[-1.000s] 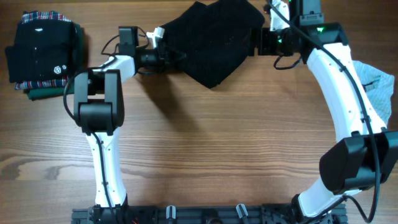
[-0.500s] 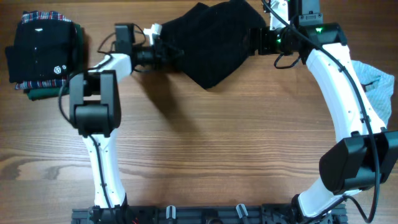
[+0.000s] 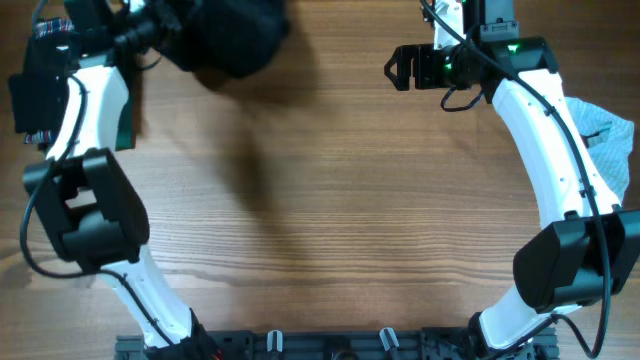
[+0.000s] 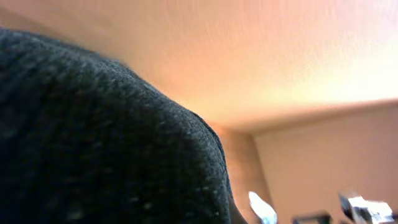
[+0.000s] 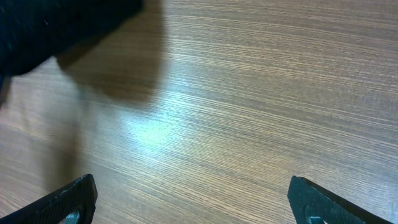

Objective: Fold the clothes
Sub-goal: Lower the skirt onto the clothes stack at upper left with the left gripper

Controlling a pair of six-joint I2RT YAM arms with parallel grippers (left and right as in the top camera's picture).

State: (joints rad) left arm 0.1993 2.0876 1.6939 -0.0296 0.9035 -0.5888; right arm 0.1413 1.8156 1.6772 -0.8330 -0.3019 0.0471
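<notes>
Only the left fingers (image 3: 166, 20) pinch the bunched black fuzzy knit garment (image 3: 228, 38) aloft, right fingers (image 3: 394, 68) spread empty; it may slip.

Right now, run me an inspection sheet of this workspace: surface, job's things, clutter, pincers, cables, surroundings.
Surface: wooden table, with a blurred shadow left of centre.
Job's things: black fuzzy garment bunched, not folded, near the far edge on the left.
Clutter: folded black garment with plaid trim at far left, partly behind the left arm; light blue cloth at the right edge.
Pincers: left pincer shut on the black fuzzy garment; right pincer open, empty, over bare wood.
Cables: black cables run along the right arm; no snag seen.
Surroundings: ceiling in the left wrist view; otherwise nothing seen.
</notes>
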